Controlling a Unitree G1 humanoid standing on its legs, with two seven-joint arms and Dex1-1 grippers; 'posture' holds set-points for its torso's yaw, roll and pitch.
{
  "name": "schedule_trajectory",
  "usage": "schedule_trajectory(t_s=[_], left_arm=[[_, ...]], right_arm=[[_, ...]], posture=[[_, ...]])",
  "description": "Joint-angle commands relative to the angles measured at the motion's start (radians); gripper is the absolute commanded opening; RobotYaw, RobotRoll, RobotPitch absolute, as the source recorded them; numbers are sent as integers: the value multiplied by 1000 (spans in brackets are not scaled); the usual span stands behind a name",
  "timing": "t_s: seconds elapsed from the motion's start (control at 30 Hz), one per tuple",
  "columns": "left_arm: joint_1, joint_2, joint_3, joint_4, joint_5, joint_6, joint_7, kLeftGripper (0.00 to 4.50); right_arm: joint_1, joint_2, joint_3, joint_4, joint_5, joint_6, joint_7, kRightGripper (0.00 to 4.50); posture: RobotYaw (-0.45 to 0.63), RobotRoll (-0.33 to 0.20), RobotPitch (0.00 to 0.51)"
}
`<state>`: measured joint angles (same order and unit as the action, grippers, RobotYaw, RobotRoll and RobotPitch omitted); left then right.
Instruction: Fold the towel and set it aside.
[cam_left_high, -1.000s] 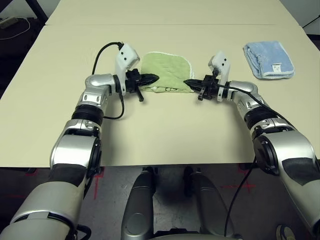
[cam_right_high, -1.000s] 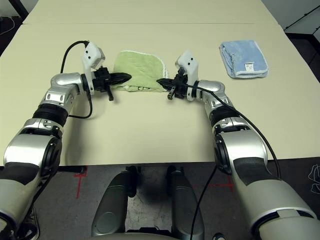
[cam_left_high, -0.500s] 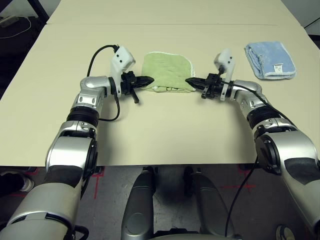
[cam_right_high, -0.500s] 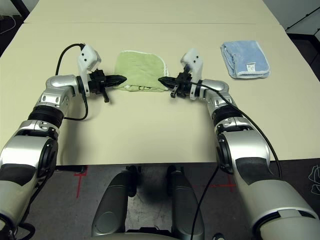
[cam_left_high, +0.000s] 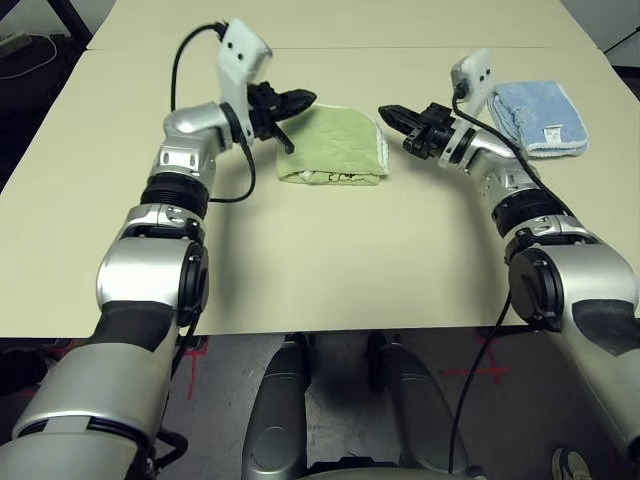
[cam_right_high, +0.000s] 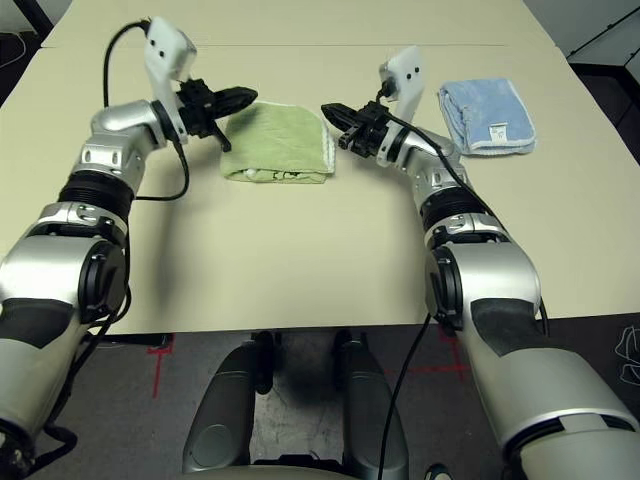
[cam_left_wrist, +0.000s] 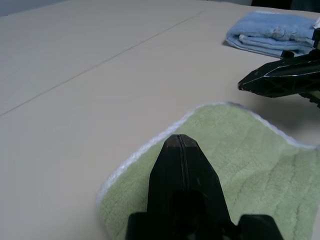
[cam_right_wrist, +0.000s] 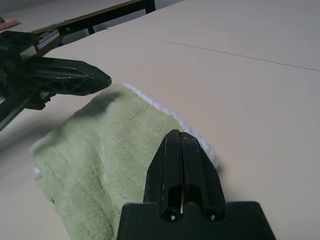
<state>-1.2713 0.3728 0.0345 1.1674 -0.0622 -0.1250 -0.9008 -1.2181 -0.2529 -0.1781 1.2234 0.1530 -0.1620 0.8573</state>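
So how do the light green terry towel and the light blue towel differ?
The light green terry towel lies between the robot's arms, while the light blue towel lies off to the right. The green towel shows small dark lettering at its near edge; the blue one shows a white label. Both are folded.

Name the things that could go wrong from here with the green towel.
The left pincer, shut above the green towel, could drag its folded layers askew if it dips. The right pincer is shut too, so pushing could rumple the cloth. The blue towel sits close beside the right arm, which might nudge it.
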Motion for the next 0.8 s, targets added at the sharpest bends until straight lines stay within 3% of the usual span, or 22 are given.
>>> schedule_trajectory(t_s=[0.03,0.33,0.5,0.8], left_arm=[[13,-11,-12,47,34,-3,46,0],[20,-15,-22,86,72,-1,127,0],[43,-12,-45,103,114,29,177,0],[90,-16,-54,97,130,49,158,0]], right_arm=[[-7,16,4,23,-18,6,-69,47],[-14,64,21,48,-49,16,-165,47],[-1,87,85,67,-122,59,-207,47],[36,86,116,74,-173,101,-238,47]], posture=[[32,0,258],[34,0,258],[37,0,261],[35,0,265]])
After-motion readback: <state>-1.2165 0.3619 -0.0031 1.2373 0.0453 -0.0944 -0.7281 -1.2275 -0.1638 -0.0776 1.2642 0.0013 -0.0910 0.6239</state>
